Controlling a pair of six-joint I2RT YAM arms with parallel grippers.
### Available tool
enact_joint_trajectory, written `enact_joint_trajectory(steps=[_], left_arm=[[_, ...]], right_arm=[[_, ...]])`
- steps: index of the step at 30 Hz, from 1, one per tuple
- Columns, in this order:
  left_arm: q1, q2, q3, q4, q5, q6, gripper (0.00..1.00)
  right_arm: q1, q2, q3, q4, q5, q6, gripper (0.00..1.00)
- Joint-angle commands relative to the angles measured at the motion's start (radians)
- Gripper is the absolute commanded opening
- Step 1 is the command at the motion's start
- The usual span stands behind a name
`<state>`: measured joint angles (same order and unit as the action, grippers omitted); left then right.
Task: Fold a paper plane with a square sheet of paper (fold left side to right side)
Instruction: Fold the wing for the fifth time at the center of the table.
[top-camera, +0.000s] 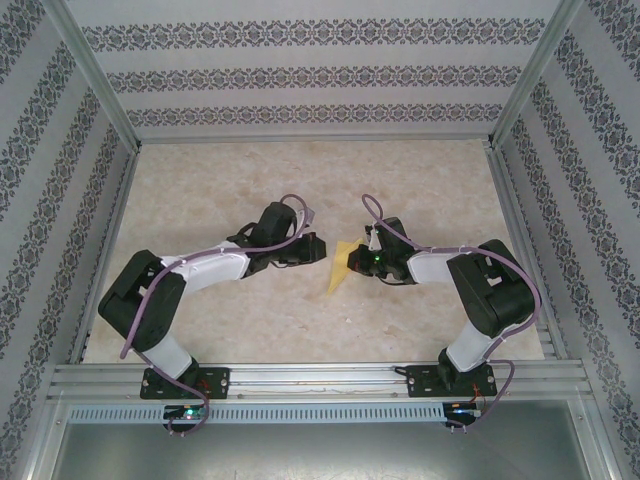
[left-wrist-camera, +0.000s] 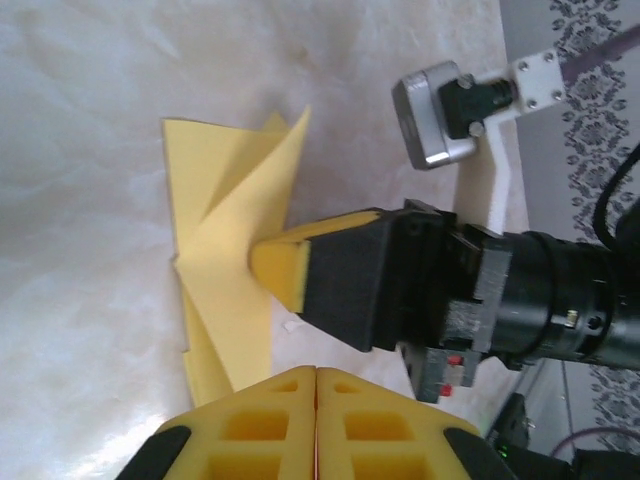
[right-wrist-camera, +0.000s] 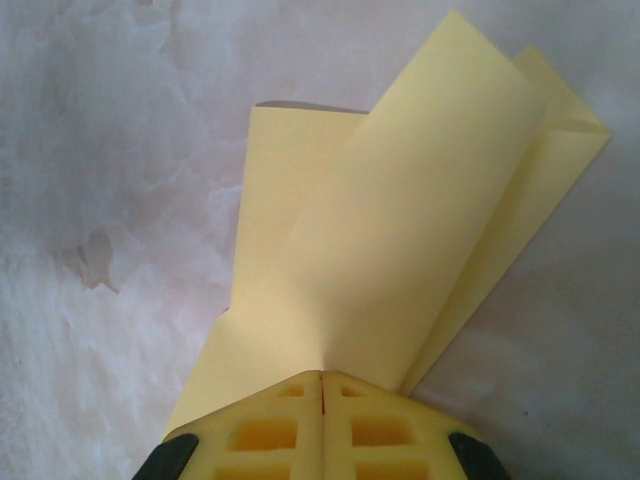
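- Left wrist view, nearest first: the left pincer (left-wrist-camera: 317, 378) is shut tight with nothing in it, hovering just short of the paper (left-wrist-camera: 235, 250).
- The right pincer (left-wrist-camera: 285, 262) is closed too. Its tip touches a layer of the paper that stands up off the desk (top-camera: 300, 180). Whether that layer is nipped in the tip or only pushed, I cannot tell.
- The paper lies mid-desk between the two pincers. It is folded to a narrow pointed shape, with the lower layers flat and one layer lifted.
- Handling, as a judgement: it is very light, thin and limp. It will likely slide on the smooth desk and spring back along fresh creases, and a hard pinch could crumple or tear it.
- The best hold is probably the free edge of the lifted layer, near a corner. The other pincer should press the flat part down so it cannot skid.
- Beyond the paper, the desk runs to the patterned back wall (top-camera: 300, 70).
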<state>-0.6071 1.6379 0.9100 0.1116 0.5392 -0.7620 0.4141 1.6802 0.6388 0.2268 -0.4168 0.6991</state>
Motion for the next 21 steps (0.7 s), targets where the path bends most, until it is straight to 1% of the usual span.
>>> enact_joint_trajectory(steps=[1, 5, 14, 21], left_arm=[[-0.040, 0.052, 0.047, -0.075, 0.088, 0.008, 0.05], [-0.058, 0.102, 0.043, -0.033, 0.096, -0.023, 0.03], [-0.072, 0.188, 0.049, 0.018, 0.139, -0.040, 0.03], [-0.074, 0.228, 0.023, 0.025, 0.121, -0.039, 0.03]], right_arm=[[-0.011, 0.042, -0.044, -0.133, 0.065, -0.032, 0.00], [-0.005, 0.043, -0.042, -0.135, 0.065, -0.032, 0.00], [-0.001, 0.053, -0.033, -0.145, 0.067, -0.035, 0.00], [0.000, 0.049, -0.024, -0.162, 0.067, -0.039, 0.00]])
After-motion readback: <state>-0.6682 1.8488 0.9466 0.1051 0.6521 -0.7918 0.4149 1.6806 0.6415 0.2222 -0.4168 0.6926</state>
